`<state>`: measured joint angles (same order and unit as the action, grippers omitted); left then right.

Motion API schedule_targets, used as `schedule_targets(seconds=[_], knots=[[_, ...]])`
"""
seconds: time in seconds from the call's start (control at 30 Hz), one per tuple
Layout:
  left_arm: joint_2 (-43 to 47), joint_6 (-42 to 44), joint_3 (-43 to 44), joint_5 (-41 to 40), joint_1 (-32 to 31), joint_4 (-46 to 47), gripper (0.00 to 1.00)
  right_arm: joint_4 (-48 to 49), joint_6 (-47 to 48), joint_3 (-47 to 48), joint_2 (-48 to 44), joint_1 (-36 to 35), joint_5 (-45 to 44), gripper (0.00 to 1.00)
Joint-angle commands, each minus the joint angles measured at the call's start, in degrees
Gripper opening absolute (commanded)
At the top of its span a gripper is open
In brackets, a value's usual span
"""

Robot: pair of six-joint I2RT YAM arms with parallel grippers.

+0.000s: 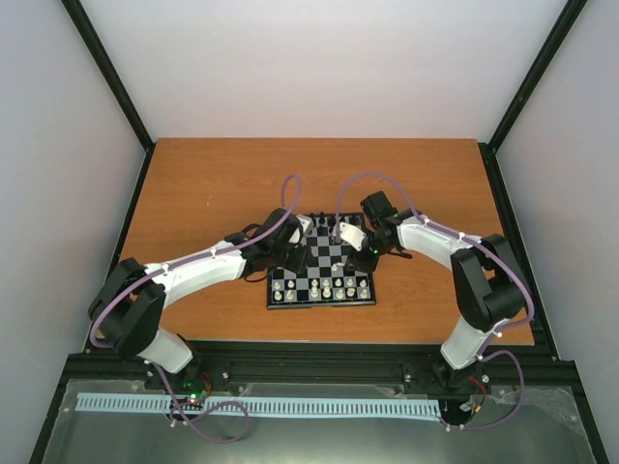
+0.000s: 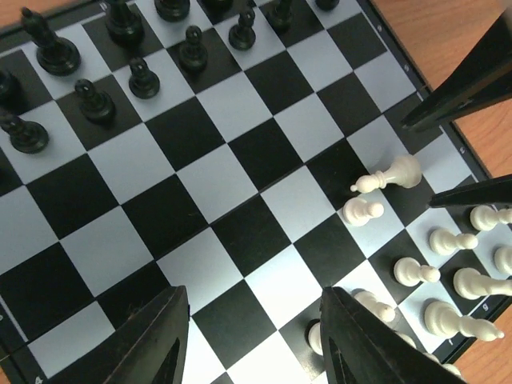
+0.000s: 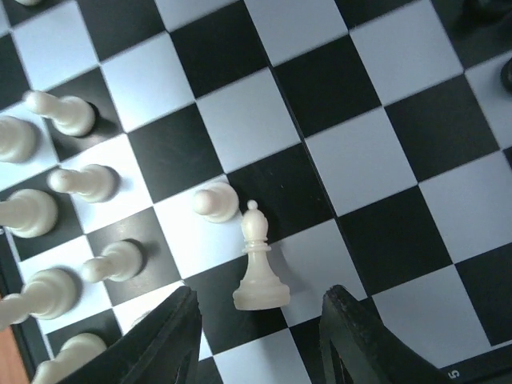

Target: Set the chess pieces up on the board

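Note:
The board (image 1: 311,265) lies at the table's middle, with cream-white chessmen (image 1: 324,287) in its near rows and black chessmen (image 2: 96,100) in its far rows. A white bishop (image 3: 260,268) lies on its side near a white pawn (image 3: 216,200). It also shows in the left wrist view (image 2: 390,176). My right gripper (image 3: 260,336) is open just above the board, with the bishop's base between its fingertips and not touching them. My left gripper (image 2: 256,336) is open and empty over bare middle squares. In the top view both grippers, left (image 1: 295,247) and right (image 1: 356,246), hang over the board.
The right gripper's dark fingers (image 2: 464,88) cross the right side of the left wrist view. Standing white pawns (image 3: 80,180) crowd the squares left of the bishop. The brown table (image 1: 213,184) surrounds the board, with black frame rails (image 1: 319,353) at its near edge.

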<state>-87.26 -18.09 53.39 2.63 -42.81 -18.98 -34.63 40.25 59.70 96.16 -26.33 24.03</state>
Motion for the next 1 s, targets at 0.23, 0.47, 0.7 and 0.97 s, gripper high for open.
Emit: schedule_targets(seconds=[0.23,0.47,0.7,0.97], knots=[[2.44,-2.5,-2.24,-1.65,0.27,3.66,0.49,0.72,-2.22,2.93,6.13,-0.3,-3.4,0.4],[2.07,-2.46,-2.65,-1.1,0.27,4.35,0.49,0.34,-0.14,3.12,7.0,-0.69,-2.15,0.36],[1.51,-2.47,-2.43,-0.39,0.27,4.74,0.49,-0.51,1.64,3.21,7.85,-1.18,-2.13,0.21],[1.09,-4.0,-2.45,0.64,0.28,6.7,0.49,0.09,0.38,2.14,6.22,-1.11,-2.38,0.11]])
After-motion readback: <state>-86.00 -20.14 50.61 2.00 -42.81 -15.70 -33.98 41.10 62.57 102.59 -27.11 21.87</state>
